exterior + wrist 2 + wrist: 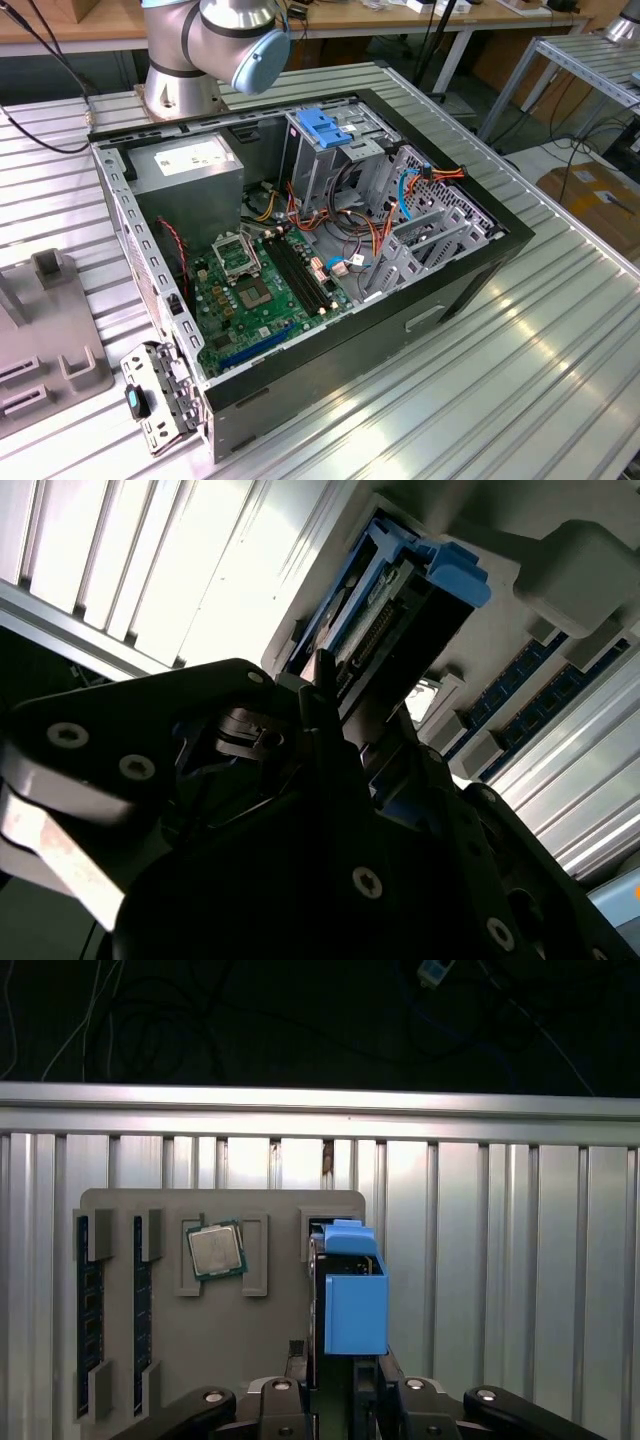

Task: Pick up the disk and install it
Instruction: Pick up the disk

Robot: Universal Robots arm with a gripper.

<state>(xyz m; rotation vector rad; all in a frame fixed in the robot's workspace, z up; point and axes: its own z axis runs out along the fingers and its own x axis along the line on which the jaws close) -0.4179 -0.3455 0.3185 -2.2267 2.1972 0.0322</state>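
The disk (355, 1310) stands on edge in a grey tray (260, 1350) slot near the bench (500, 1260) edge. The end effector (345, 1385) straddles it; clamped or not, I cannot tell. Stiff, weighty, shock-sensitive: probably best gripped across its flat faces.

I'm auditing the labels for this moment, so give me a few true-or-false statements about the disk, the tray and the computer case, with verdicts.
1. The disk has a blue carrier. True.
2. The grey tray holds a processor chip. True.
3. The tray's long slots are empty. False: two memory sticks lie in them.
4. The computer case is closed. False: its side is open and the motherboard shows.
5. The disk is already installed in the case. False: it stands at the tray, just ahead of the gripper.
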